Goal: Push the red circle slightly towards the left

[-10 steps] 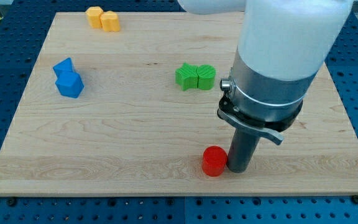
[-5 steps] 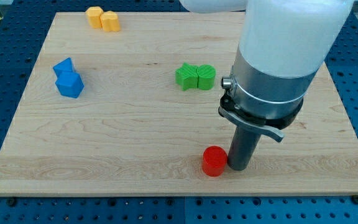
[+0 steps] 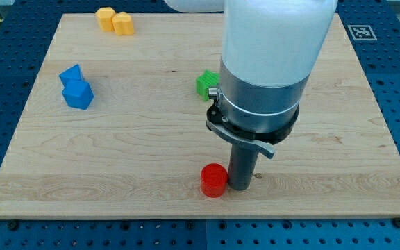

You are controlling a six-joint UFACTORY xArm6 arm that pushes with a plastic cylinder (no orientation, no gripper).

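Observation:
The red circle (image 3: 213,180) is a short red cylinder lying on the wooden board (image 3: 137,146) near the view's bottom edge, a little right of centre. My tip (image 3: 241,186) is at the lower end of the dark rod, touching the red circle's right side. The arm's large white and grey body rises above it and hides the board behind.
Two blue blocks (image 3: 74,87) sit together at the view's left. Two yellow blocks (image 3: 114,20) sit at the top left. A green block (image 3: 205,82) shows just left of the arm, partly hidden by it. The board's bottom edge lies close below the red circle.
My tip and the arm have moved to the view's left, and the red circle has slid left with it by roughly its own width. The arm now covers most of the green blocks.

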